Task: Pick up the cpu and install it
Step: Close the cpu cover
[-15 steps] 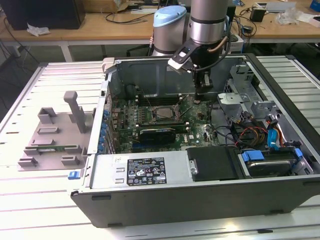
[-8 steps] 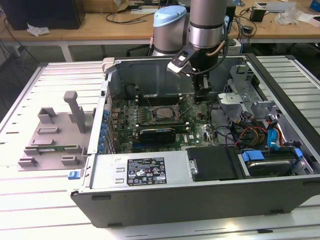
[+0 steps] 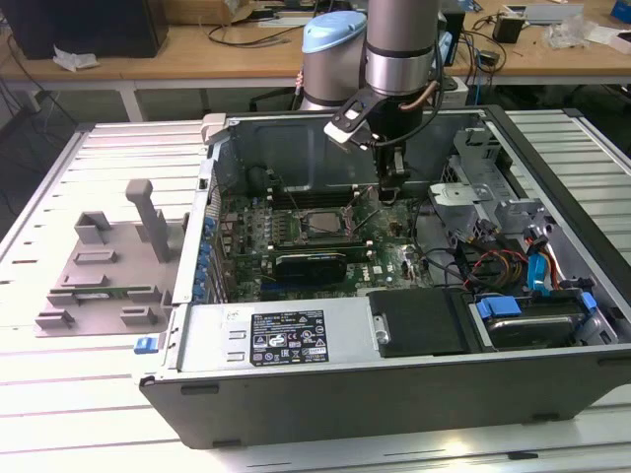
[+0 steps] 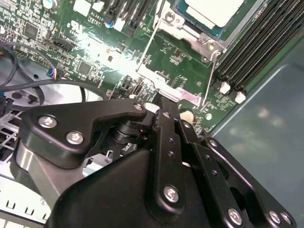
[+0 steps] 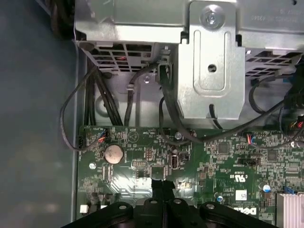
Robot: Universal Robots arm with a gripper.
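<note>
The cpu point(image 3: 317, 223) lies flat in the motherboard socket inside the open computer case, its pale silver top up. In the second wrist view the cpu point(image 4: 213, 12) sits inside the socket frame point(image 4: 171, 88), with thin metal lever wires running along both sides. My gripper point(image 3: 392, 192) hangs low over the board, to the exterior view's right of the socket. Its black fingers are shut together with nothing between them, and the gripper point(image 4: 164, 102) tip is close to the frame's metal tab. The first wrist view has the gripper point(image 5: 163, 186) just above the green board.
A grey plastic fixture point(image 3: 108, 266) lies on the table at the exterior view's left of the case. A metal drive cage point(image 5: 213, 61) and black cables point(image 5: 95, 109) crowd one side. Memory slots point(image 4: 256, 47) border the socket. A power supply point(image 3: 286, 335) fills the near side.
</note>
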